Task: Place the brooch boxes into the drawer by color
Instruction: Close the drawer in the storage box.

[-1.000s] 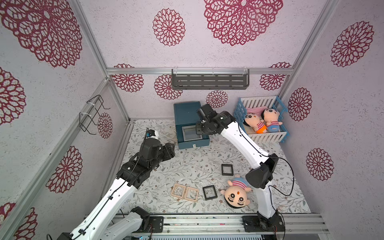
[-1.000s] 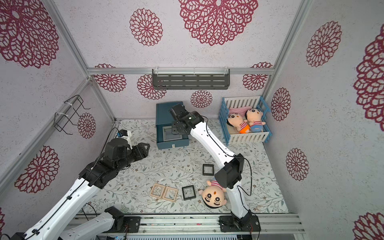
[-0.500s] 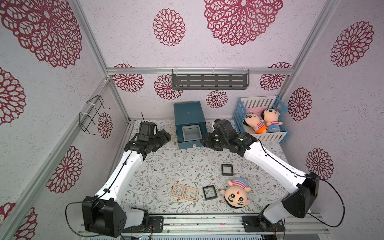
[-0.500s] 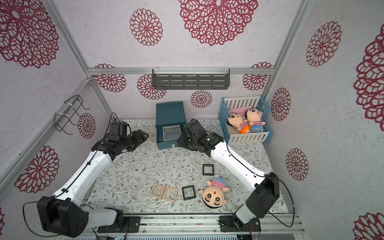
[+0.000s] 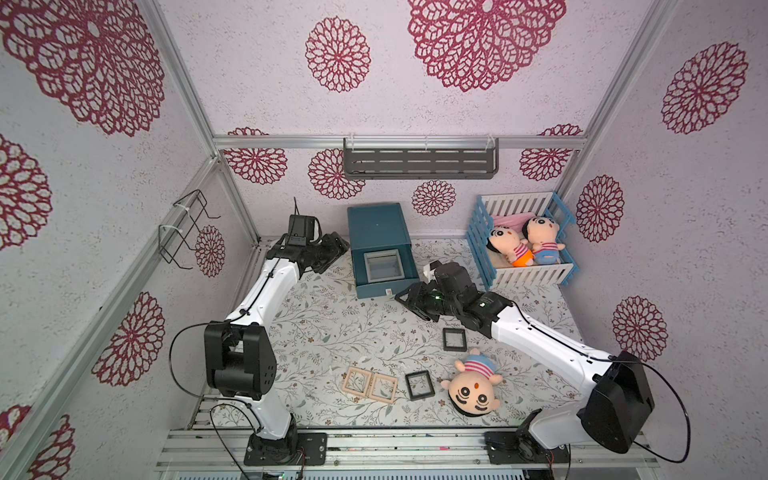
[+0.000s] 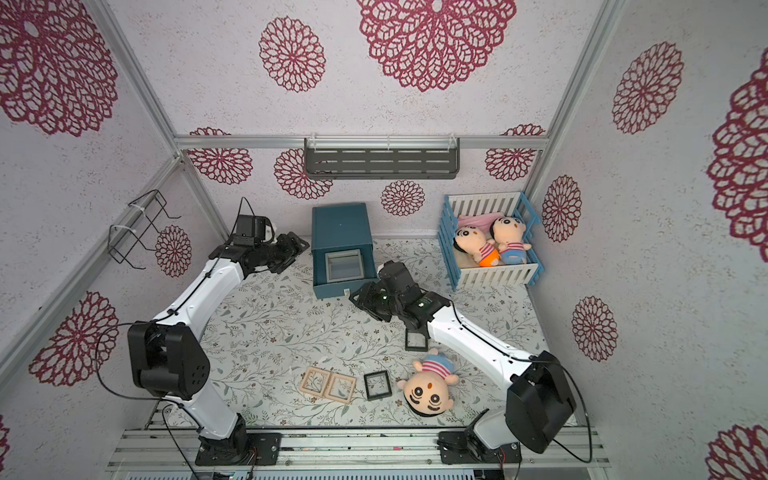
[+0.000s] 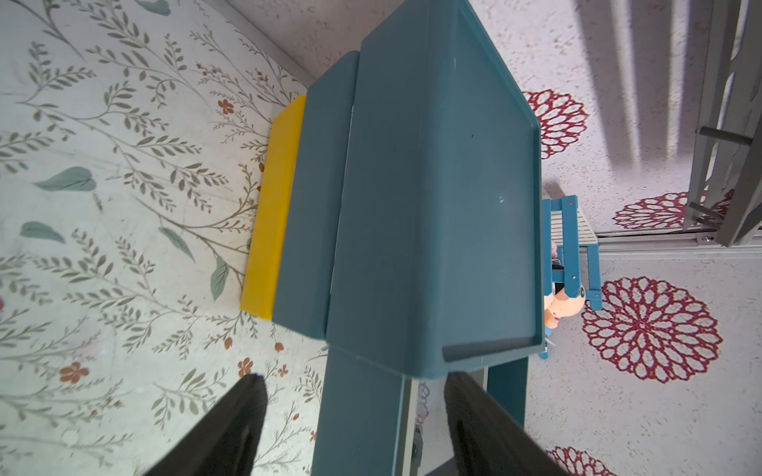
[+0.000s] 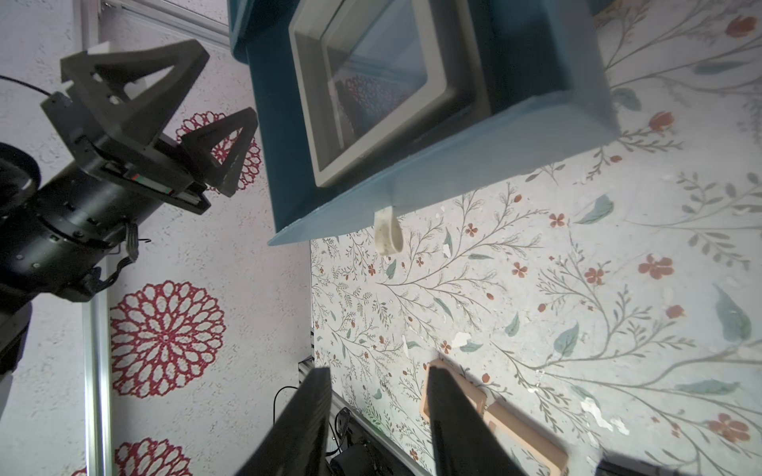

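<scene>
The left gripper (image 5: pixel 335 252) hovers just beside the left wall of the blue cabinet (image 5: pixel 377 226), its fingers (image 7: pixel 235 424) spread and empty. Two wooden boxes (image 5: pixel 370 384) lie touching, side by side, at the front of the table (image 5: pixel 324 332). The top drawer (image 5: pixel 374 290) stands pulled out with a grey box (image 5: pixel 383 266) inside. The right gripper (image 8: pixel 377 373) hangs near the drawer front, fingers parted, holding nothing. One black box (image 5: pixel 419 385) lies just beside the wooden pair; a second black box (image 5: pixel 454 339) lies close to the right arm, near a doll (image 5: pixel 473 386). The step in hand is probably closing this drawer. To do it well, brace the cabinet wall with the left gripper, press the drawer front squarely, and keep clear of the pull loop (image 8: pixel 387 230). Only the left wrist view shows a yellow drawer (image 7: pixel 272 206) projecting below. The right wrist view and the top views show the loop. Only the top views show both black boxes.
</scene>
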`<state>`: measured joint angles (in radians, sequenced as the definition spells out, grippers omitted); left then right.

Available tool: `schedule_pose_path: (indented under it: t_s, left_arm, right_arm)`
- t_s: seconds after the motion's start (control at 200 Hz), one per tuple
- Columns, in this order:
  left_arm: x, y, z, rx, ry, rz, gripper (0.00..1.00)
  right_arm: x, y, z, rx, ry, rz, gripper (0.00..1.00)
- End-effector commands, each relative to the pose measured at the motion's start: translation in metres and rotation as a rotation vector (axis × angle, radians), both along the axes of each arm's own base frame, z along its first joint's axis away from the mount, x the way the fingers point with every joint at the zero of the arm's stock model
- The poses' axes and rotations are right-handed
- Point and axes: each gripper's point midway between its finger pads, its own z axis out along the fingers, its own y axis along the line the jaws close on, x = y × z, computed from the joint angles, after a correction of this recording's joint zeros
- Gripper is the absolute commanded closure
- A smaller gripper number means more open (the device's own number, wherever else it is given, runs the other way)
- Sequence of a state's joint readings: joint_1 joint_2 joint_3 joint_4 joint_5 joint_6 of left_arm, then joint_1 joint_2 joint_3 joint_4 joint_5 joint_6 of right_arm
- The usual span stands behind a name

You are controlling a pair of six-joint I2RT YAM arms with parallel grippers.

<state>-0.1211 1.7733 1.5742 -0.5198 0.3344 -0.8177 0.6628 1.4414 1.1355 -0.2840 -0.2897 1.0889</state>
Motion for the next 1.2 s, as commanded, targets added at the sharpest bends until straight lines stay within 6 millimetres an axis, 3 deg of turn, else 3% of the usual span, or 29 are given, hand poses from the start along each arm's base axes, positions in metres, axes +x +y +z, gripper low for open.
schedule_pose_path:
  t_s: [0.0, 0.245, 0.295, 0.305, 0.32, 0.475, 0.856, 1.196]
  left_arm:
    - [0.02, -0.002, 0.01, 0.013, -0.057, -0.04, 0.25]
    - [0.048, -0.006, 0.002, 0.012, -0.059, -0.062, 0.28]
    - [0.05, -0.007, 0.008, 0.001, -0.072, -0.063, 0.29]
    - [0.054, -0.008, -0.006, 0.002, -0.047, -0.064, 0.3]
    - [0.056, -0.008, -0.01, 0.001, -0.039, -0.064, 0.3]
    - [0.066, -0.014, -0.015, -0.028, -0.041, -0.071, 0.33]
    - [0.062, -0.016, -0.026, -0.026, -0.012, -0.08, 0.39]
    - [0.064, -0.02, -0.018, -0.043, -0.028, -0.085, 0.4]
  right_arm:
    - [0.006, 0.009, 0.034, 0.169, -0.046, -0.006, 0.55]
    - [0.008, 0.011, 0.026, 0.344, 0.003, -0.074, 0.55]
    - [0.009, 0.011, 0.026, 0.375, 0.01, -0.09, 0.55]
    - [0.009, 0.011, 0.026, 0.382, 0.013, -0.094, 0.55]
    - [0.009, 0.011, 0.026, 0.39, 0.012, -0.097, 0.55]
    - [0.014, 0.012, 0.026, 0.496, 0.022, -0.131, 0.55]
    - [0.029, 0.025, 0.025, 0.615, 0.044, -0.154, 0.57]
    - [0.032, 0.029, 0.002, 0.603, 0.096, -0.177, 0.57]
